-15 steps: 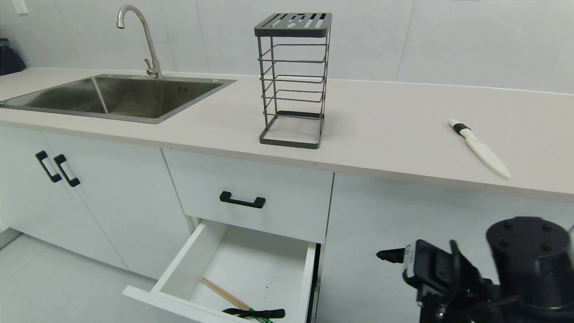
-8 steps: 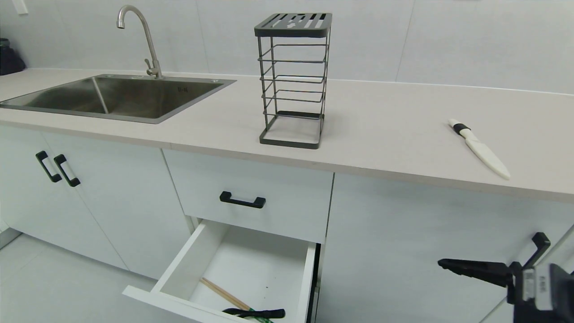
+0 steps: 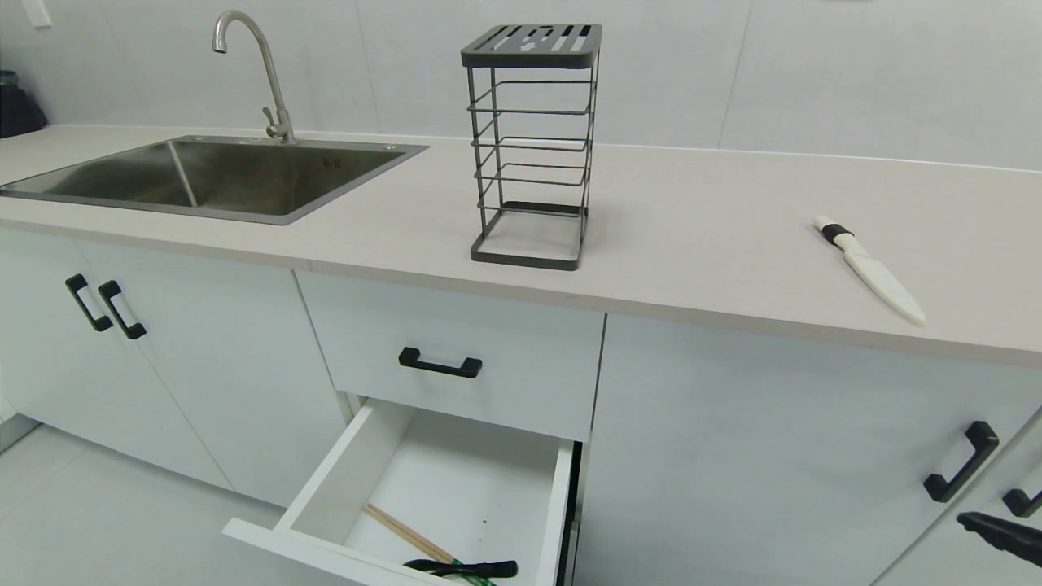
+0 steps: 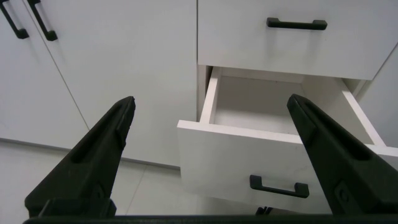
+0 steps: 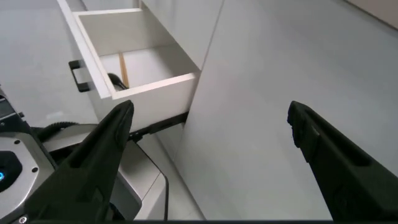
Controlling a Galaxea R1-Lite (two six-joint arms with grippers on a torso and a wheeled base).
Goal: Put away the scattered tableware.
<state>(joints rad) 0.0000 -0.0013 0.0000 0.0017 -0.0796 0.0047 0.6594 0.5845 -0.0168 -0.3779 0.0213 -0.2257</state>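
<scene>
You're drawing the right gripper (image 5: 208,117) back, fingers released; the left gripper (image 4: 210,102) is gaping too. The knife (image 3: 869,270) is lying unstored on the worktop (image 3: 692,236).

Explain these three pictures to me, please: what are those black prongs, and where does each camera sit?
This is a two-armed robot tidying a kitchen. The large picture comes from a camera on its head. It shows a counter with a sink, a tall wire rack and a white knife lying flat. Below the counter a drawer stands open, with chopsticks and a black utensil inside. The two smaller pictures come from cameras on the robot's wrists. The black prongs are the two halves of each claw. The left claw faces the open drawer, and the right claw hangs beside the cabinet front. Both are spread open and hold nothing.
</scene>
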